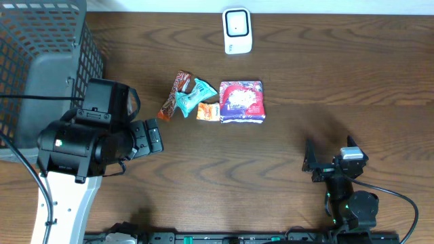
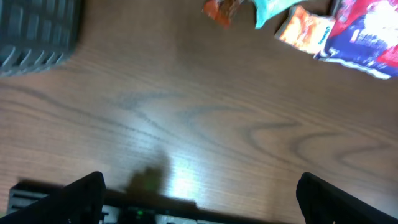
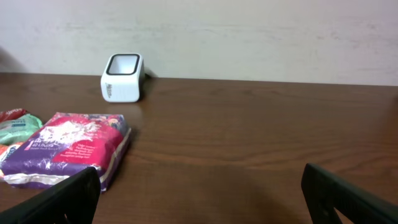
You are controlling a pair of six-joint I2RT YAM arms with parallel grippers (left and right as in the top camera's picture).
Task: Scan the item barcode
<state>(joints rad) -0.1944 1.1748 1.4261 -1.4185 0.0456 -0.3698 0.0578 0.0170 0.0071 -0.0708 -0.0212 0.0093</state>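
The left gripper, jaws spread wide and holding nothing, hangs over bare wood at the left of the overhead frame, below a grey mesh basket in the upper-left corner. Just up and right of it, near the frame's centre, four packets lie in a row on the dark table: a brown wrapper, a teal packet, a small orange sachet and, largest, a purple packet lying flat. A white scanner stands at the top edge, above the purple packet. At lower right, well apart from the packets, the right gripper also gapes empty.
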